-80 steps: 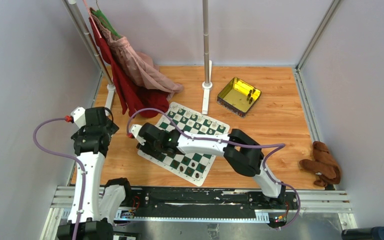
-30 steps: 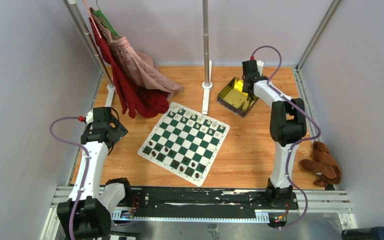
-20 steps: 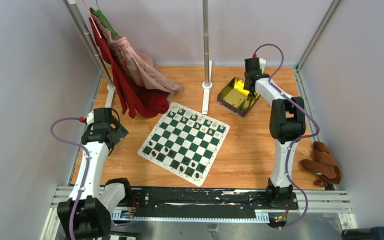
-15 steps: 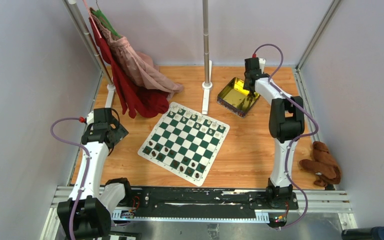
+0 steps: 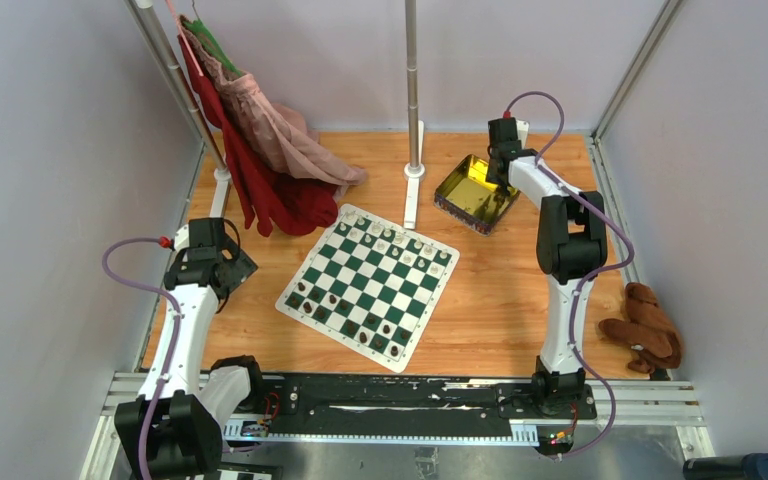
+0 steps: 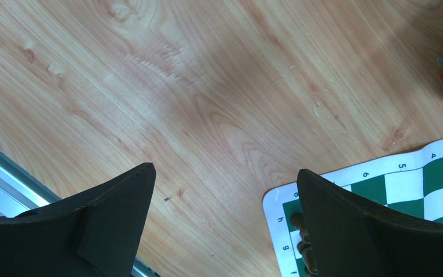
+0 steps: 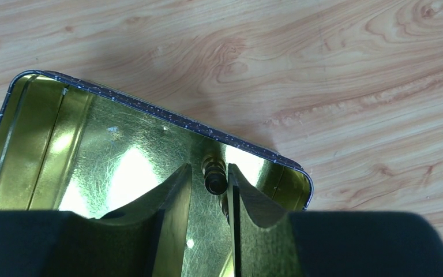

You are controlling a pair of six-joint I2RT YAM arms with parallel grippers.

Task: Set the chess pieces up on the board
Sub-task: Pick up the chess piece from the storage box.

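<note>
The board (image 5: 370,285), a green and white checked mat, lies at the middle of the wooden table. Dark chess pieces (image 5: 360,335) stand along its near edge, and cream ones (image 5: 390,238) along its far edge. My right gripper (image 5: 501,172) reaches down into the yellow tin (image 5: 460,200). In the right wrist view its jaws (image 7: 209,167) stand open around an upright dark chess piece (image 7: 214,178); the right finger is against it and the left stands a little off. My left gripper (image 6: 224,170) hangs wide open and empty above bare wood, beside the board's corner (image 6: 380,173).
Red and pink clothes (image 5: 260,150) hang on a rack at the back left. A metal pole on a white foot (image 5: 413,170) stands behind the board. A brown plush toy (image 5: 645,330) lies at the right edge. Metal rails run along the near edge.
The right arm has swung from over the board's left side to the tin at the back right. In the last second it has hardly shifted. The left arm moved slightly towards the board.
</note>
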